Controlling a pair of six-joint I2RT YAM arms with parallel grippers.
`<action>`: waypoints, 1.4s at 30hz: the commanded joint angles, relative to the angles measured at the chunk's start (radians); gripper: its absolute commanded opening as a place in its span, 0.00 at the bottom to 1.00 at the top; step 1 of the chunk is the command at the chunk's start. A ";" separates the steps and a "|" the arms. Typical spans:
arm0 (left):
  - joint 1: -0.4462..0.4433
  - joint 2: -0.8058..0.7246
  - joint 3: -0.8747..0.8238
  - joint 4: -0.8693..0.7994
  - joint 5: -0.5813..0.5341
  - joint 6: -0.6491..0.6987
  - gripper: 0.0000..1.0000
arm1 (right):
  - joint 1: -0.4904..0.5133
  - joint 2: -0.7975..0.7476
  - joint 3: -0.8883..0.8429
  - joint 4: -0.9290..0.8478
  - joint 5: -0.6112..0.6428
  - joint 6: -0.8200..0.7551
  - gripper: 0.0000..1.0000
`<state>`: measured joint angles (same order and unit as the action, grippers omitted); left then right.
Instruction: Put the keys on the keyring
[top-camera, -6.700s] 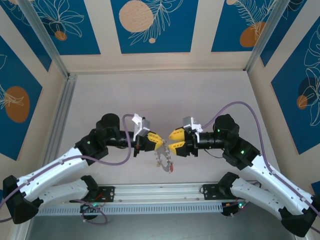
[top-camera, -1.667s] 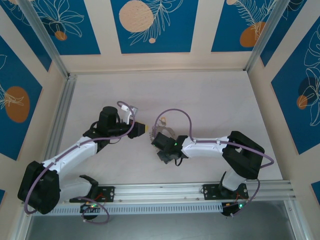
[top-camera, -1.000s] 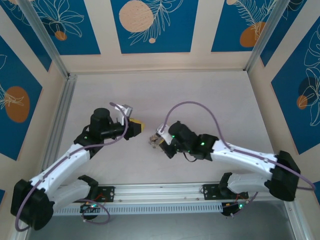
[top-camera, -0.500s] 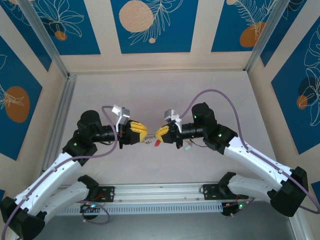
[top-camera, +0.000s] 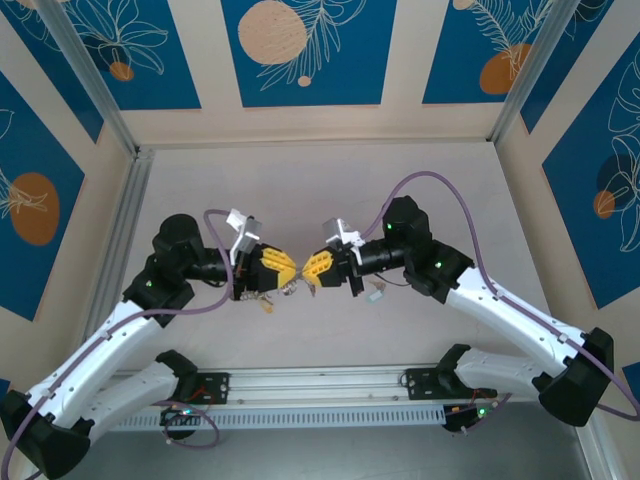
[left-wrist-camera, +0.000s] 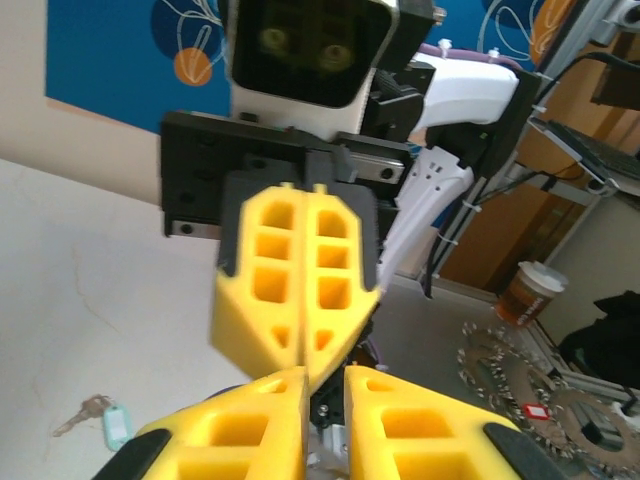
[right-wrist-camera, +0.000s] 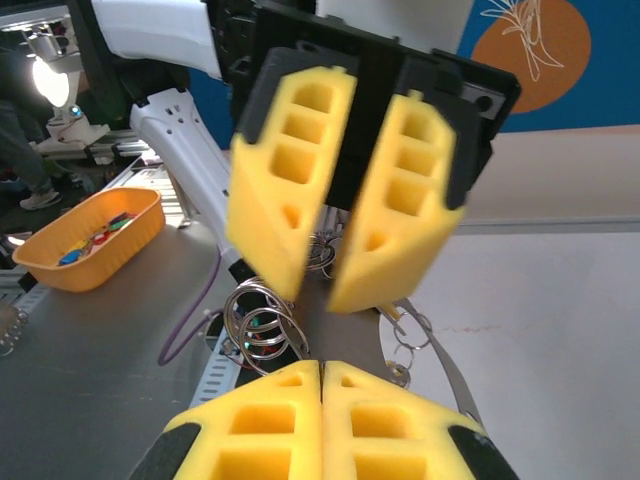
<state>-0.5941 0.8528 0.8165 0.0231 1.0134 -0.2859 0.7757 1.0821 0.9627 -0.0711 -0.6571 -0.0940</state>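
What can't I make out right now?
- Keyring: in the right wrist view, mostly hidden behind the left gripper; in the top view, too small.
- Whether the left gripper grips it: the contact is hidden inside the jaws.
- Teal key: in the left wrist view, small and blurred.

Orange basket (right-wrist-camera: 110, 258); lidded paper cup (left-wrist-camera: 527, 293); blue leaf-patterned wall panels (top-camera: 300, 50) around table (top-camera: 420, 180).

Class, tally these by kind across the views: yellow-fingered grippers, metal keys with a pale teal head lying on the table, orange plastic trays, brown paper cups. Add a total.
Yellow-fingered grippers: 2 (left gripper, right gripper)
Small metal key with pale teal plastic head: 1
Orange plastic tray: 1
Brown paper cup with white lid: 1
Total: 5
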 joint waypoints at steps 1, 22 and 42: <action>-0.021 0.009 0.024 0.006 0.056 0.002 0.15 | 0.006 -0.001 0.034 0.008 0.057 -0.023 0.00; -0.123 0.013 0.013 -0.055 -0.053 0.010 0.05 | 0.021 -0.093 -0.003 0.050 0.258 -0.023 0.00; -0.123 -0.001 0.181 -0.274 -0.092 0.208 0.05 | 0.063 -0.125 0.008 0.000 0.060 -0.071 0.00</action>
<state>-0.7097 0.8574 1.0019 -0.2913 0.8864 -0.0761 0.8341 0.9596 0.9463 -0.0982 -0.5629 -0.1577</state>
